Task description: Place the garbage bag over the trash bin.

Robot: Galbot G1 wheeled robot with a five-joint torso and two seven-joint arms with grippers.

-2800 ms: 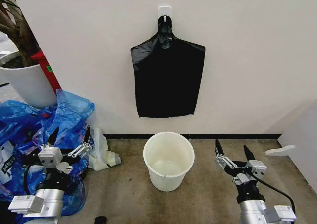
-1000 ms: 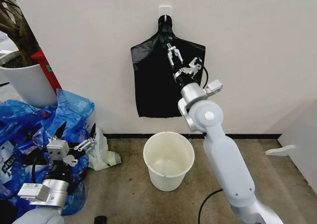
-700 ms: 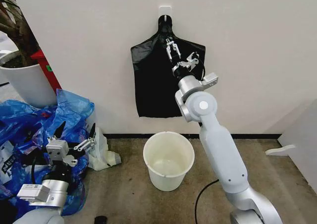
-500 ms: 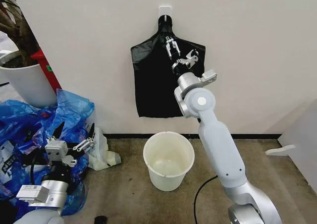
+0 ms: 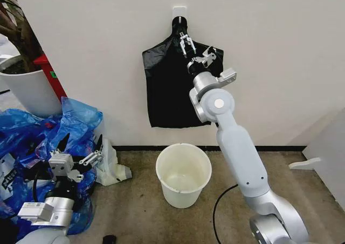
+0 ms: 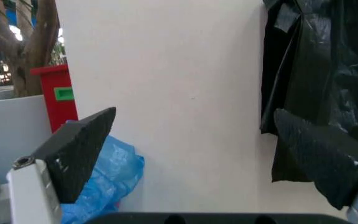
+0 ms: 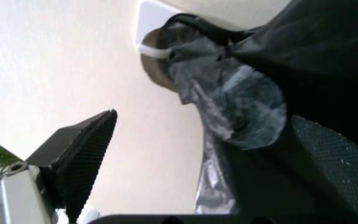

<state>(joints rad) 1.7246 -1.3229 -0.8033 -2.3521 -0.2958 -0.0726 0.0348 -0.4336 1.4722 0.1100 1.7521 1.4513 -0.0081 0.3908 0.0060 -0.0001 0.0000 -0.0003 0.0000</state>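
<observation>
The black garbage bag (image 5: 172,93) hangs flat on the wall from a white hook (image 5: 179,10), bunched to a neck at its top. My right arm is raised to the wall, and its gripper (image 5: 185,40) is open at that bunched neck just below the hook. In the right wrist view the fingers straddle the wrinkled, glossy neck (image 7: 241,93) without closing on it. The trash bin (image 5: 183,174), a round white bucket, stands empty on the floor below the bag. My left gripper (image 5: 82,141) waits low at the left, open and holding nothing, and faces the wall and the bag's edge (image 6: 328,60).
A heap of blue plastic bags (image 5: 54,130) and a crumpled white bag (image 5: 110,165) lie on the floor at the left. Behind them stand a big white plant pot (image 5: 27,90) and a red box (image 5: 51,74). A white panel (image 5: 329,152) closes off the right side.
My right arm has lifted from beside the floor to the wall, and its gripper has climbed the bag to the bunched neck under the hook. The left gripper has barely moved.
</observation>
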